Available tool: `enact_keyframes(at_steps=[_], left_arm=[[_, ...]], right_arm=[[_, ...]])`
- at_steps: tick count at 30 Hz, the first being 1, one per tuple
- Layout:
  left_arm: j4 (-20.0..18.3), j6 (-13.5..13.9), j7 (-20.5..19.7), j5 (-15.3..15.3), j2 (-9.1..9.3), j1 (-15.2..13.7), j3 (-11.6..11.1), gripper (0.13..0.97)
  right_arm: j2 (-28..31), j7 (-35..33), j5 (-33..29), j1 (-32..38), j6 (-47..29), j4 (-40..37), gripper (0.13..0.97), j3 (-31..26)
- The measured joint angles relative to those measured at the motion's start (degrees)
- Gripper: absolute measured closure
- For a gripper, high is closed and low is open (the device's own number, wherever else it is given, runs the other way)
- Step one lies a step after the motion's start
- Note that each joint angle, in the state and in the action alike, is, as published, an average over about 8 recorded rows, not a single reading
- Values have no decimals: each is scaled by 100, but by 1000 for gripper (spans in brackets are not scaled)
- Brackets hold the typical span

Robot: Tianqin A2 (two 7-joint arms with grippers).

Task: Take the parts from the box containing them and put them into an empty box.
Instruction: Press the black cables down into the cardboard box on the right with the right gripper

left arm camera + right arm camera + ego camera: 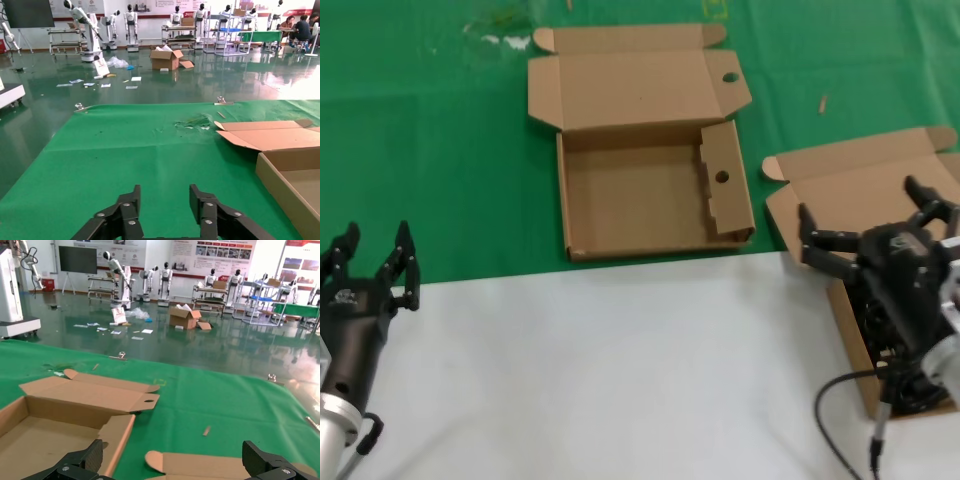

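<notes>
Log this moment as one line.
right gripper: open, over cable box | left gripper: half open, closing | holed box: empty

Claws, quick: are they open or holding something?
Left claw: half open, holding nothing, over the near left of the table.
Right claw: open, holding nothing, over the box with the cables.

Plain brown cardboard box with holes (pixel 640 190) on a bright green cloth (pixel 440 160). Beneath the black right gripper (pixel 865 230), a second brown box (pixel 840 190) holds black cables (pixel 880 330). The black left gripper (pixel 370 270) hangs over a white surface (pixel 600 370).
</notes>
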Motion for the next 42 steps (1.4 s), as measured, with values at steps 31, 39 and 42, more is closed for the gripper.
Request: enact_keyframes(at_steps=[31, 39, 42], left_arm=[[0, 0, -2, 2, 0, 0, 0, 955], [0, 0, -2, 2, 0, 0, 0, 957], [0, 0, -2, 2, 0, 0, 0, 957]], right_arm=[[5609, -12, 735, -1571, 1308, 2499, 129, -1681], [6689, -39, 789, -1159, 1111, 2408, 129, -2354], [6801, 193, 466, -929, 852, 2313, 129, -2483]])
